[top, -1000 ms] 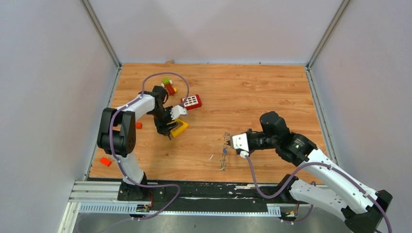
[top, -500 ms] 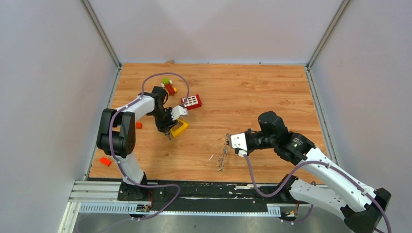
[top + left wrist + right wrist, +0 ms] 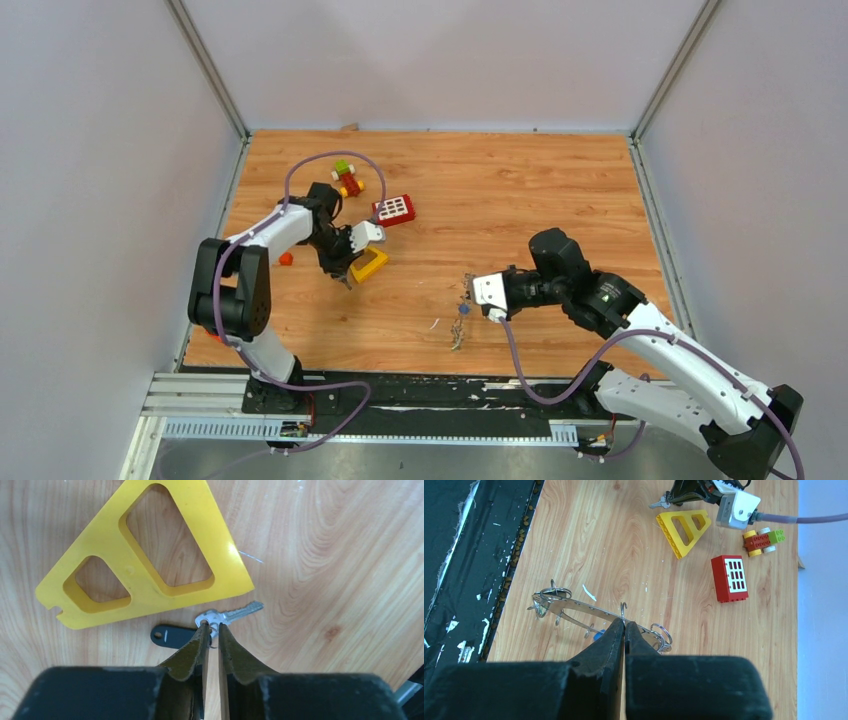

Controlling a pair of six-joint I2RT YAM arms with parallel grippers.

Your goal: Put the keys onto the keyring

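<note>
- The left claw (image 3: 211,626) is narrowed to a slit, with the head of a silver key (image 3: 235,613) right at its tips. Whether the head is truly pinched I cannot tell.
- The key lies flat on the table (image 3: 325,555), just beside the yellow triangular block (image 3: 150,602), with a black tag (image 3: 170,636) at its head end.
- Risk here: the tips could slide off so thin a head, or catch only the tag. The key would then dangle or drop on lifting, or the block would get nudged.
- The right claw (image 3: 625,626) is fully closed on the keyring (image 3: 574,607), held edge-on above the table, well apart from that key. A blue key (image 3: 597,636) and small split rings (image 3: 661,630) hang on it.
- Risk here: the flat ring may pivot in so narrow a pinch, swinging its loops off line for threading.
</note>
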